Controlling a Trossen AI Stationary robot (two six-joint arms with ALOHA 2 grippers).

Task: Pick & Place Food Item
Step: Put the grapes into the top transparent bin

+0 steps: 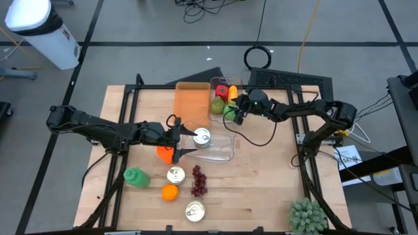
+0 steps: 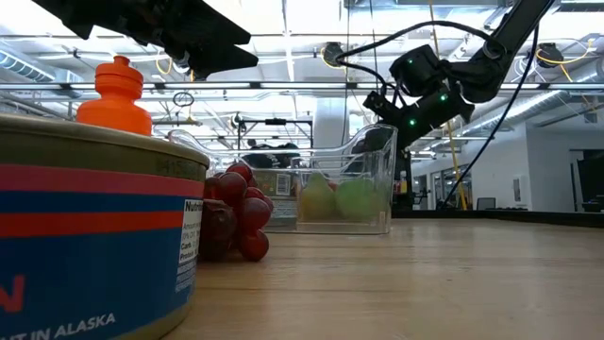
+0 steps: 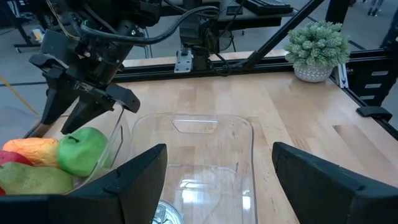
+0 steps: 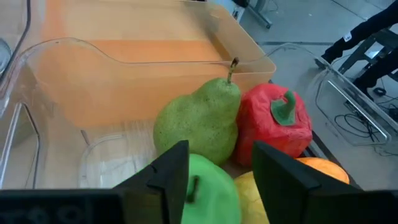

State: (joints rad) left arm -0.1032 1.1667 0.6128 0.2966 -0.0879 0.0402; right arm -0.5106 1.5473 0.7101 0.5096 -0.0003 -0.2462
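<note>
The right gripper [image 1: 236, 116] hangs over the clear bin [image 1: 222, 151] near the far edge of the table [image 1: 261, 189], its jaws parted a little with the green apple [image 4: 208, 190] directly below and between the fingertips; whether the fingers touch the apple cannot be told. The apple sits in the bin's near end among other fruit: a green pear [image 4: 199, 124] just beside it, a red pepper [image 4: 277, 124] touching the pear, and yellow and orange pieces at its other side. In the low view the apple [image 2: 357, 200] and pear [image 2: 318, 200] rest on the bin floor with the gripper [image 2: 401, 118] above them.

The left gripper [image 1: 177, 137] is at the middle of the table, jaws wide apart and holding nothing, its fingers on either side of a tin can [image 1: 202, 137] lying in a second, nearer clear bin.

An orange tray [image 1: 191, 104] lies against the clear bin towards the far edge. Toward the near edge stand a green bottle [image 1: 136, 177], two more cans [image 1: 176, 174] [image 1: 194, 210], an orange [image 1: 170, 192] and red grapes [image 1: 198, 184]. A small potted plant [image 1: 307, 217] occupies the near right corner.
</note>
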